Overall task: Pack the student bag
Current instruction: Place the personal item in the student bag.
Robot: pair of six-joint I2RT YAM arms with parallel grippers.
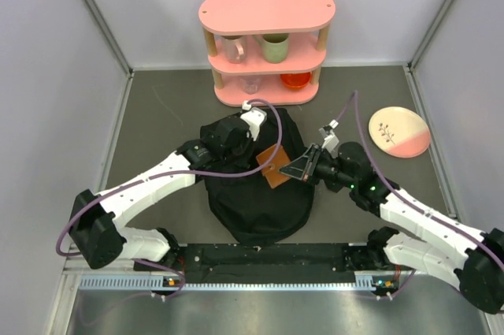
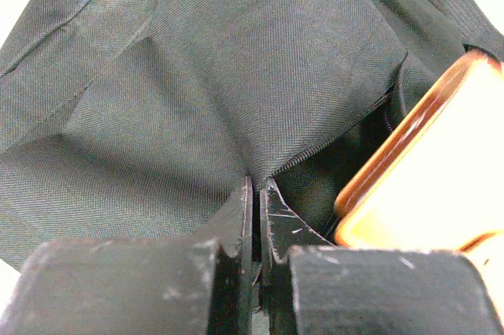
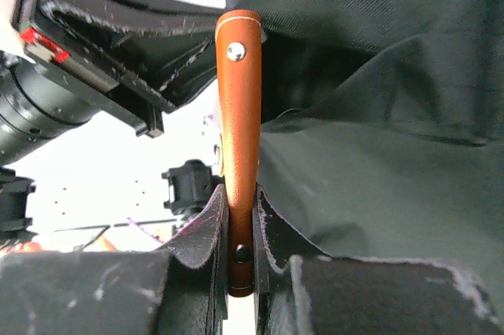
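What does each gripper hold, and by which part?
The right gripper pinches the brown wallet by one end. The left gripper pinches the black bag by the fabric at its zipper opening.

One student bag (image 1: pixel 256 209), one brown wallet (image 1: pixel 275 168), one plate (image 1: pixel 399 132), one pink shelf (image 1: pixel 266 10) — on it two mugs, clear mug (image 1: pixel 233 48) and green mug (image 1: pixel 275 48), plus one orange bowl (image 1: pixel 296 80).

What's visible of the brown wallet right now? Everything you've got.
The wallet is flat, orange-brown and leather-looking, with a pale stitch line at its far tip, a silver snap stud near that end and a dark one down by the fingers. The right hand is shut on one end, so the right wrist view shows it edge-on. From above it sits tilted over the black student bag, beside the fabric edge that the left hand pinches. Whether it touches the fabric cannot be told.
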